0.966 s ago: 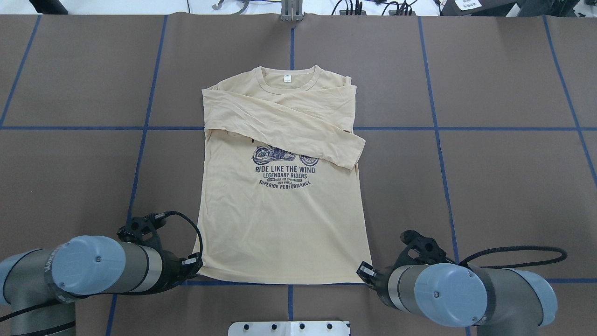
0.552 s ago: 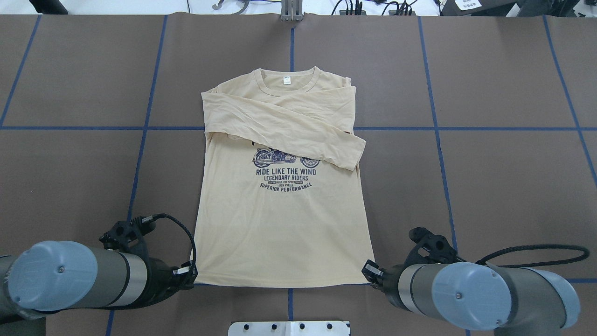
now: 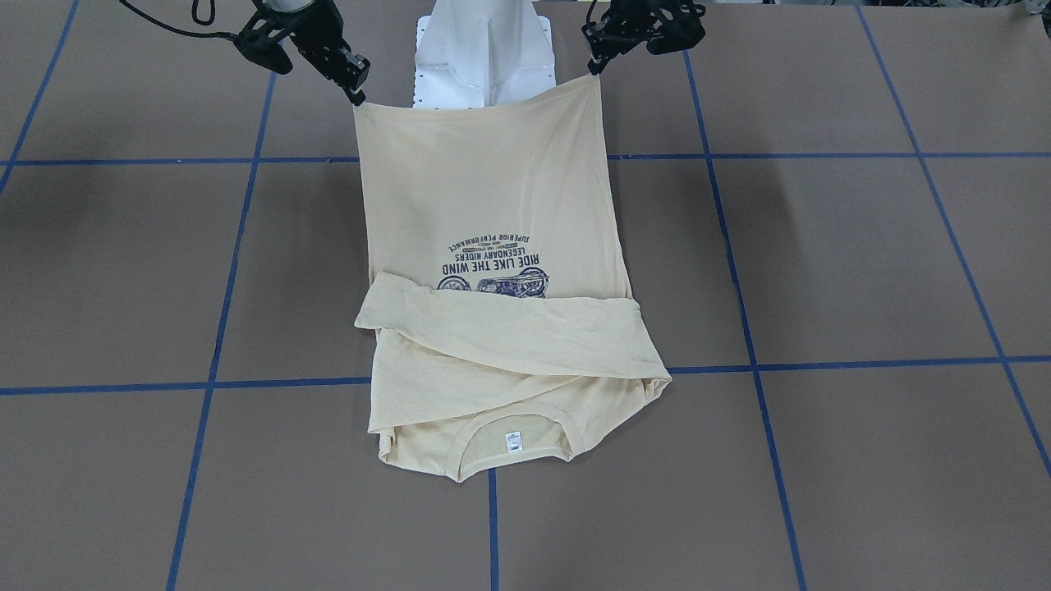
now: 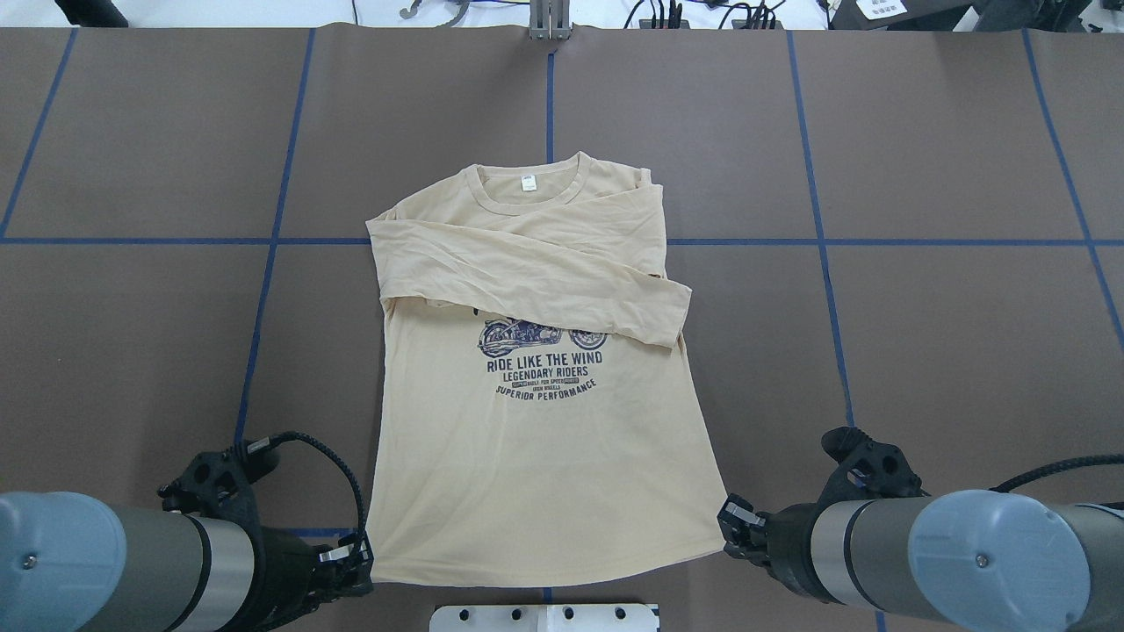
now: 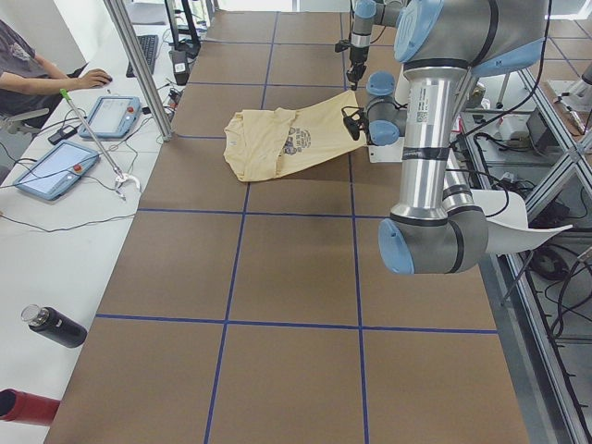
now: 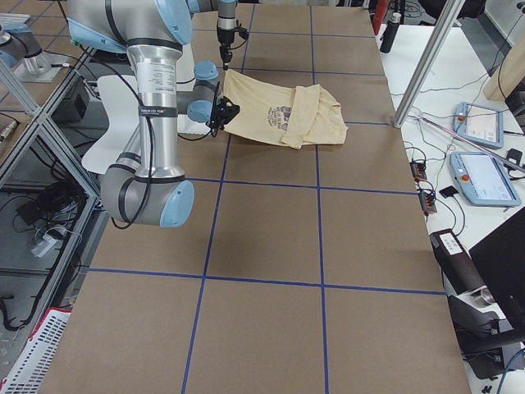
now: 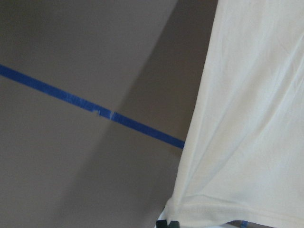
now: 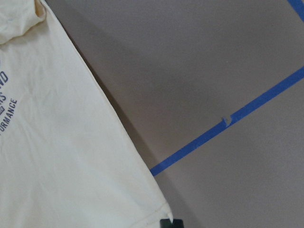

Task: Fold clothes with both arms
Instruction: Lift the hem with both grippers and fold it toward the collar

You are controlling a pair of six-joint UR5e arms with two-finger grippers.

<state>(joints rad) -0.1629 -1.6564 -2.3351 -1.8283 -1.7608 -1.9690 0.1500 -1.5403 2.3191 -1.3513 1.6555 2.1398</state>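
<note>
Left claw (image 4: 358, 560) pinched on one hem corner of T-shirt (image 4: 536, 474), right claw (image 4: 731, 529) on other; hem held off worktop (image 4: 922, 333), stretched between, ready to fold toward collar.

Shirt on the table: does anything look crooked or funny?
Yes. One folded sleeve slants across the shirt, hides the top of the motorcycle picture, and its cuff pokes out past the shirt's side edge.
</note>
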